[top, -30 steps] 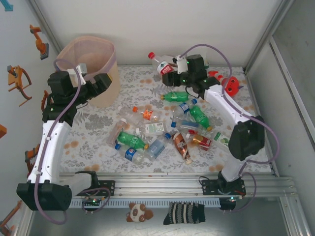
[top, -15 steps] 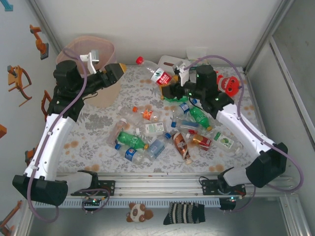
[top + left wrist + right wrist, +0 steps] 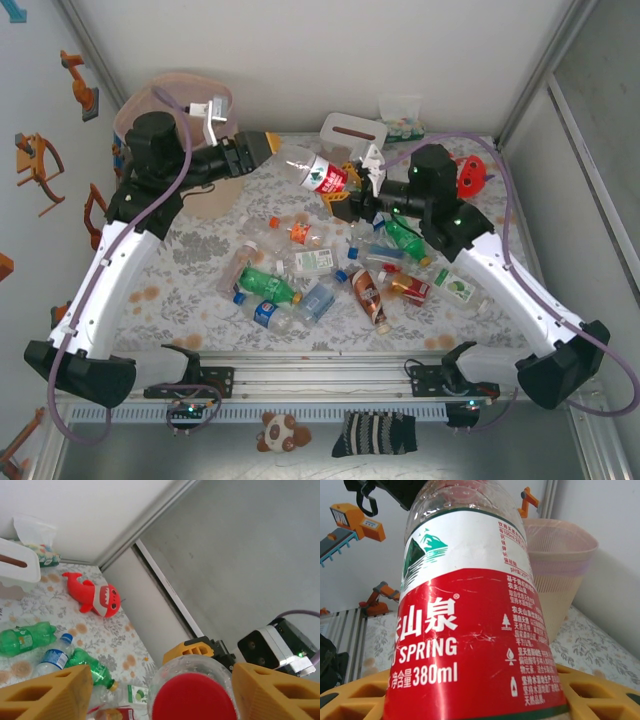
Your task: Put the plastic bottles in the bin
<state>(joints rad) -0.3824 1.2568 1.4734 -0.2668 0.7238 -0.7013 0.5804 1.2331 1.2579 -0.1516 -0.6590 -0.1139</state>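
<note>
Top external view: the right gripper [image 3: 345,183] is clenched on the base end of a red-labelled spring-water bottle [image 3: 318,175], which it holds tilted in the air above the far part of the floral table [image 3: 190,250], cap end toward the left arm. The left gripper [image 3: 272,148] meets that cap end, its yellow jaws spread to either side of it. The bin [image 3: 190,80], beige with a pink liner over its rim, stands at the far left corner behind the left arm, apart from the held bottle. The other plastic bottles [image 3: 265,283] lie scattered at mid-table, none in a gripper. A white tissue box [image 3: 352,130] and a red shark plush [image 3: 472,175] sit along the far edge. Left wrist view: the bottle's red cap [image 3: 192,700] lies between the two yellow fingers [image 3: 47,692]; a clear gap remains on one side, while the other finger sits right at the bottle's shoulder, so the jaws are not clamped. Two green bottles and a blue-capped one lie on the table beyond, near the plush. Right wrist view: the bottle fills the centre, seated between the right gripper's yellow fingers [image 3: 360,695], with the bin behind it to the right.
</note>
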